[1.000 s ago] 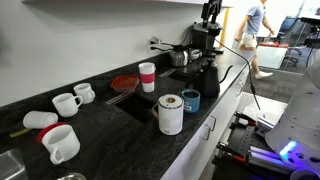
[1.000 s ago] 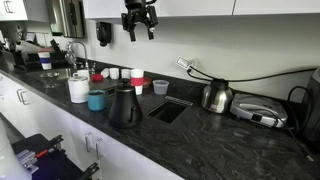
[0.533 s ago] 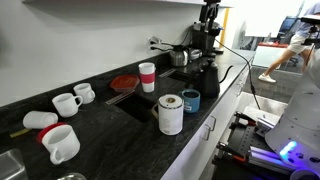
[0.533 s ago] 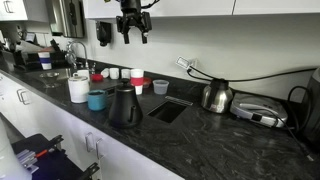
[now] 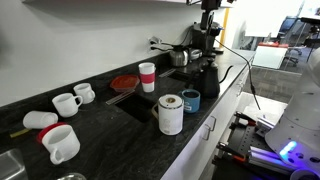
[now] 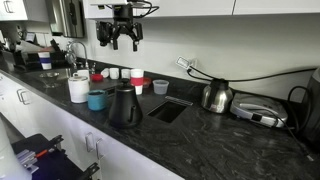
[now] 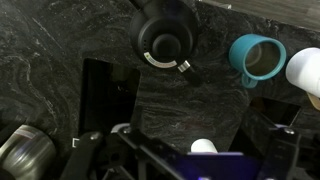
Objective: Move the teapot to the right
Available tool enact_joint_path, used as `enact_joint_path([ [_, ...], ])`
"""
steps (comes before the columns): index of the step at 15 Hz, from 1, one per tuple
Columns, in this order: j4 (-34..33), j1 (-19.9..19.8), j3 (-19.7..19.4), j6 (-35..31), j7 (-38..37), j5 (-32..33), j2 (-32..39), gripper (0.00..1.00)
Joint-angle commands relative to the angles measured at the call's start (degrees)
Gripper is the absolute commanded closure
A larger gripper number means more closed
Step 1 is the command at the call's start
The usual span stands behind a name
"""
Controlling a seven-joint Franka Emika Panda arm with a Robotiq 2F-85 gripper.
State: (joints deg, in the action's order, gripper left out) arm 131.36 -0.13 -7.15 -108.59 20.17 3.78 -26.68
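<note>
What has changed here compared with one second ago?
The gripper has drifted toward the picture's left in an exterior view, high above the counter, open and empty. Nothing was grasped or released. The teapot, teal cup and white canister stayed in place.
</note>
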Motion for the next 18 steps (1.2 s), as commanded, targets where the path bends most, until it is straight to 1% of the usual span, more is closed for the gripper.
enact_joint_path([
  [1,-0.08,-0.1,0.1,0.09,0.09,-0.04,0.03,0.0],
  [4,0.42,0.35,0.02,0.52,0.7,-0.76,0.26,0.0],
  [7,3.13,1.5,0.38,0.0,2.66,-0.54,1.02,0.0],
  [12,5.15,4.41,0.74,0.2,9.51,-0.45,3.29,0.0],
  [14,5.75,5.27,0.54,1.15,13.67,-0.2,3.8,0.0],
  [16,7.29,6.13,0.39,-0.03,16.83,-1.92,3.95,0.0],
  [18,8.32,6.54,0.97,-0.56,18.81,-2.13,4.85,0.0],
])
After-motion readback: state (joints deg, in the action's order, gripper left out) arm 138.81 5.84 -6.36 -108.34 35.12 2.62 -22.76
